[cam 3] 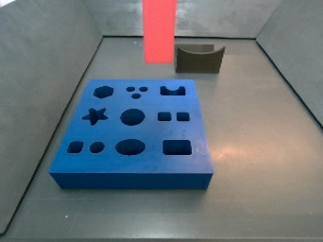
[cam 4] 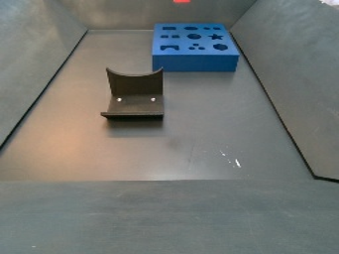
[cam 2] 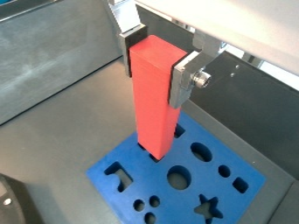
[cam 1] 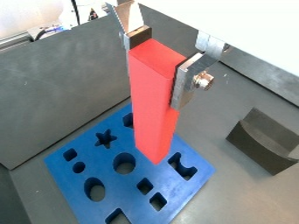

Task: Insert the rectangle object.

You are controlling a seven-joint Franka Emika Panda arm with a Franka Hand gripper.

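Note:
The rectangle object, a tall smooth red-pink block, hangs upright in my gripper. The silver fingers are shut on its upper end from two sides, as both wrist views show. Its lower end hangs over the blue board with shaped holes, near one edge of that board. In a side view the block shows above the far side of the board, with the gripper out of frame. The block does not touch the board.
A small dark olive notched block lies on the grey floor beyond the board and shows in a wrist view and a side view. Grey walls enclose the floor. The board sits at one end.

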